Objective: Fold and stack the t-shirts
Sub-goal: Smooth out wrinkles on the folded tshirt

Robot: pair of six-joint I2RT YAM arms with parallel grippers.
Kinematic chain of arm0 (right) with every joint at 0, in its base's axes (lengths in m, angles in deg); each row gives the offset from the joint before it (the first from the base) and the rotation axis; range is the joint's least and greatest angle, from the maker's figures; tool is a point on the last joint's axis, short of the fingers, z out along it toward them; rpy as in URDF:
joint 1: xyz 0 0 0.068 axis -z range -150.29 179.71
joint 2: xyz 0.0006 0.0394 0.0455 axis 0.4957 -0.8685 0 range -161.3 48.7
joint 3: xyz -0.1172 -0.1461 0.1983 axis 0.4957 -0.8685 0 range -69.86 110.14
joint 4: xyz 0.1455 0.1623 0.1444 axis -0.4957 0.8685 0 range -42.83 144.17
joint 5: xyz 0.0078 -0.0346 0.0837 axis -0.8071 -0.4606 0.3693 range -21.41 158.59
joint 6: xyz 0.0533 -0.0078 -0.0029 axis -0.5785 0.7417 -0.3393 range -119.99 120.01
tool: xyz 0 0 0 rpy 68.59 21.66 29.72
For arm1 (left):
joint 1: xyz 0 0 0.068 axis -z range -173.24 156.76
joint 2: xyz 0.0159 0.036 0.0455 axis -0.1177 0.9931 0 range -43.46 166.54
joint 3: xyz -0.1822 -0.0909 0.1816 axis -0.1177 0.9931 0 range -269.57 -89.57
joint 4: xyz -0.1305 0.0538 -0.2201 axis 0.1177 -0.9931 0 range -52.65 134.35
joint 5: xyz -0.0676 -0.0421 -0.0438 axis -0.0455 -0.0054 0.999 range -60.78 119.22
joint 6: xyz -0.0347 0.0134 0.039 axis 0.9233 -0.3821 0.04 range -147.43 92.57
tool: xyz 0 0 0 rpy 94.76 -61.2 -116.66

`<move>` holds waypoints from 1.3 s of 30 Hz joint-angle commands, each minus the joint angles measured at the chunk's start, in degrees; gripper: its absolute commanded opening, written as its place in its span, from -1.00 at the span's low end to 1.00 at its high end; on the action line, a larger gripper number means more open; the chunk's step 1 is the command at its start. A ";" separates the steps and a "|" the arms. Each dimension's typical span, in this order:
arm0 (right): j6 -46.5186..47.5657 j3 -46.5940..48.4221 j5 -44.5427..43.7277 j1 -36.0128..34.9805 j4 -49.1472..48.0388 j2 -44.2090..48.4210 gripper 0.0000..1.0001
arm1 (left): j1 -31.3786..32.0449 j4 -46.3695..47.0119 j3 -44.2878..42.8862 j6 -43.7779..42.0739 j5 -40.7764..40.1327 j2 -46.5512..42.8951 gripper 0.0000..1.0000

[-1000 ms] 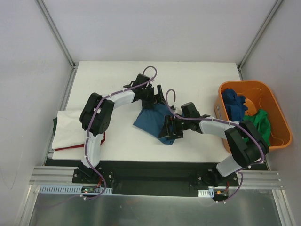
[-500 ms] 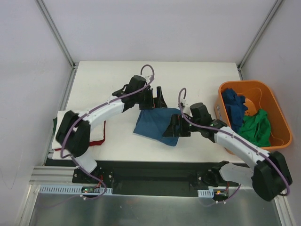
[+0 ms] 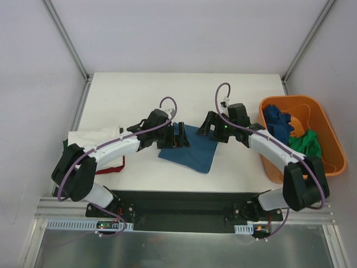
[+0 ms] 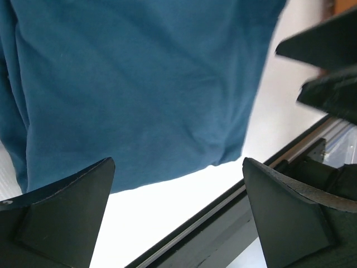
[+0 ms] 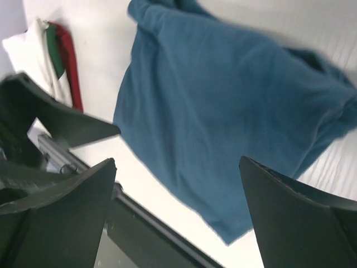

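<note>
A dark blue t-shirt (image 3: 192,151) lies folded on the white table's middle; it fills the left wrist view (image 4: 139,89) and the right wrist view (image 5: 234,128). My left gripper (image 3: 179,135) is open and empty at the shirt's left edge. My right gripper (image 3: 207,125) is open and empty at the shirt's far right corner. A stack of folded white, green and red t-shirts (image 3: 92,156) lies at the table's left edge and shows in the right wrist view (image 5: 53,61). Blue (image 3: 277,124) and green (image 3: 305,146) t-shirts lie crumpled in the orange basket (image 3: 326,167).
The orange basket stands at the table's right edge. The black rail (image 3: 184,202) with both arm bases runs along the near edge. Grey walls and metal posts (image 3: 67,39) close in the back and sides.
Both grippers moved up from the dark blue shirt, which now lies flatter. The left gripper drew back toward the near left; the right gripper moved to the far right, off the shirt.
</note>
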 commanded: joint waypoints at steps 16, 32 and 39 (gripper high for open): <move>4.35 8.34 -11.05 4.21 -3.64 -21.52 0.93 | 1.20 5.04 12.89 7.39 2.61 1.97 0.98; 8.24 -3.16 -19.48 1.49 13.83 31.67 0.93 | 5.69 -6.73 11.85 2.22 -15.14 -24.59 0.99; 0.76 -11.34 -19.48 1.40 22.81 56.31 0.93 | -0.98 -8.32 5.08 -3.14 -15.86 -14.77 0.99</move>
